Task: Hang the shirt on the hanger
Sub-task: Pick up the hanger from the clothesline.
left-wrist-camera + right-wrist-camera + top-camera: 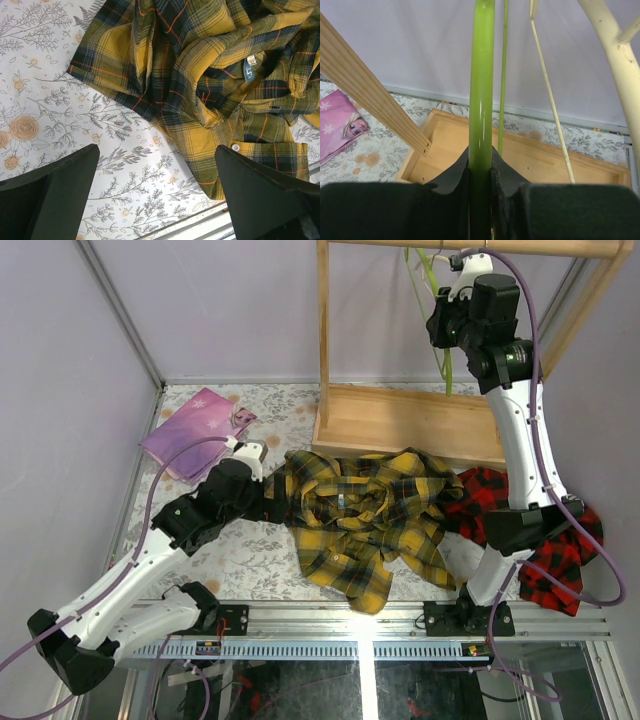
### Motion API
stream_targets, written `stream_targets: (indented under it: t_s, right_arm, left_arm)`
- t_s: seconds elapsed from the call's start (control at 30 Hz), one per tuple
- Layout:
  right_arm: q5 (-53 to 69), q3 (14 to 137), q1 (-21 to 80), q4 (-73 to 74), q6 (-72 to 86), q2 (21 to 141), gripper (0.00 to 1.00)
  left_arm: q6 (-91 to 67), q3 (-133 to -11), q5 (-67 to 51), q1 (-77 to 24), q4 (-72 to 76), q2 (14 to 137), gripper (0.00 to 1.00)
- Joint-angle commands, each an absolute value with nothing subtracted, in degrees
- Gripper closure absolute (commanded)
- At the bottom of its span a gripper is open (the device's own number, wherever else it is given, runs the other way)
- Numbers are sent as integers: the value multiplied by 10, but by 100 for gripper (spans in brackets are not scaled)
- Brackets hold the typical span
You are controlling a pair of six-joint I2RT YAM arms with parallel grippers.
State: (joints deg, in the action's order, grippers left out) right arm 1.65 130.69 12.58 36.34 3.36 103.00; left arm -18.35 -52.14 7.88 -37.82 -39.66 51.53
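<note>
Left gripper [156,157] sits low over the floral tablecloth [45,100], fingers spread wide, nothing between them, just beside the shirt [365,520]. Shirt lies crumpled mid-table, collar label showing, its right side touching a red plaid garment [545,550]. At the back, right gripper [481,160] is raised at the wooden rack [400,420], fingers clamped on a green bar of the hanger [482,75], which hangs below the top rail.

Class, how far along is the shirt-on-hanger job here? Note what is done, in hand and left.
Done: the right gripper clamps the hanger at the rack. In hand: the open left gripper hovers beside the shirt. Left: the shirt lies crumpled on the table, unhung.
</note>
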Motion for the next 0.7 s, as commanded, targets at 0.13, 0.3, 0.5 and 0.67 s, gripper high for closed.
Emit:
stream_targets:
  t_s: [0.13, 0.3, 0.5, 0.67]
  right_arm:
    - [57, 1289, 123, 255, 23, 935, 100]
    - [63, 1226, 123, 271, 32, 871, 100]
    - [115, 1007, 123, 247, 75, 731, 100]
    - [153, 886, 123, 257, 88, 649, 100]
  left_arm:
    - [-176, -516, 102, -374, -375, 506, 0]
    - [-185, -507, 157, -374, -376, 468, 0]
    - [-195, -501, 208, -373, -378, 436, 0]
    - [-185, -490, 216, -372, -366, 408, 0]
